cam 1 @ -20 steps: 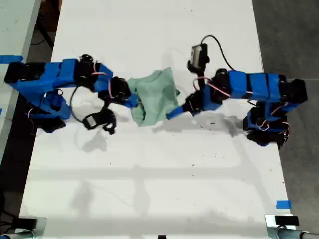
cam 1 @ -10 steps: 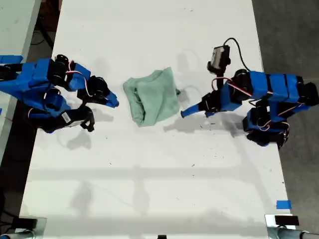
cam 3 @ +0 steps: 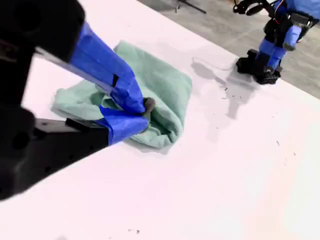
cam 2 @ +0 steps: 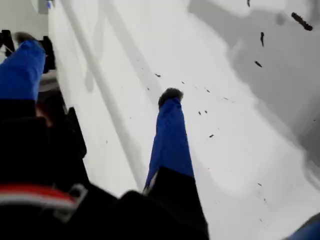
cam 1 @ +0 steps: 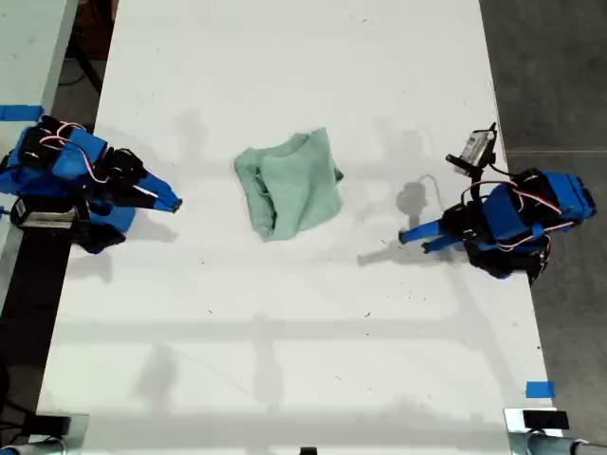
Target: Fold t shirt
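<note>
The pale mint-green t shirt [cam 1: 288,185] lies as a rumpled, roughly square bundle on the white table [cam 1: 285,360], with no gripper touching it. My second gripper [cam 1: 174,203] is at the exterior view's left, pulled back from the shirt. Its blue fingertips [cam 3: 141,106] are shut together with nothing between them, and they show in front of the shirt [cam 3: 167,92] in the second wrist view. At the exterior view's right my first gripper [cam 1: 413,237] hovers low over bare table. Its fingers [cam 2: 170,135] stand open and empty.
The table's long edges run close to both arm bases. Grey floor [cam 1: 560,66] lies beyond the exterior view's right edge. A blue tape mark [cam 1: 539,389] sits near the bottom right corner of the exterior view. Small dark specks [cam 2: 210,135] dot the table under my first gripper.
Both arms have let go of the shirt and drawn back to their own sides of the table. The shirt stays put in the middle.
</note>
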